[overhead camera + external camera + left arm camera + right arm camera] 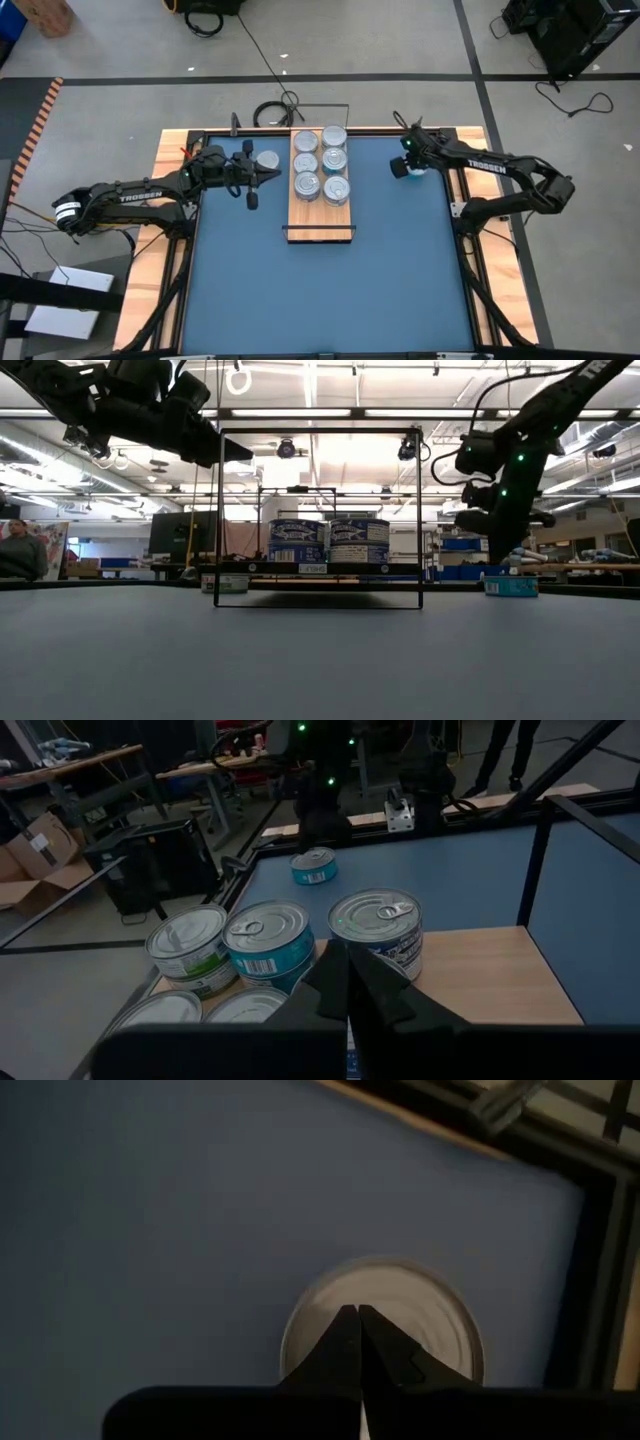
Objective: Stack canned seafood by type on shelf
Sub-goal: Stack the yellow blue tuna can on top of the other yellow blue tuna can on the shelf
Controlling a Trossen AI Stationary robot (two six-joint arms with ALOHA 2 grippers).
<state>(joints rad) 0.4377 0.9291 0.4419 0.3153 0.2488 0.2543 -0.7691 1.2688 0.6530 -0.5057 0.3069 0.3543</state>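
Note:
The shelf (320, 222), a light-wood board with a thin black frame, lies mid-table with several canned seafood tins (320, 163) standing on it in two rows. One more tin (267, 160) stands on the table just left of the board. A teal tin (416, 171) stands alone at the far right. My right gripper (357, 1312) is shut and points down at that tin's silver top (400, 1305); the low view shows a small gap between them. My left gripper (347, 955) is shut and hangs well above the table beside the shelf's left edge, pointing at the tins.
Black frame bars (318, 432) rise over the shelf's ends. The table's wooden rim and black rails (462, 190) run close behind the teal tin. Bare blue table (320, 290) stretches from the shelf to the near edge. A person (18, 555) stands in the room beyond.

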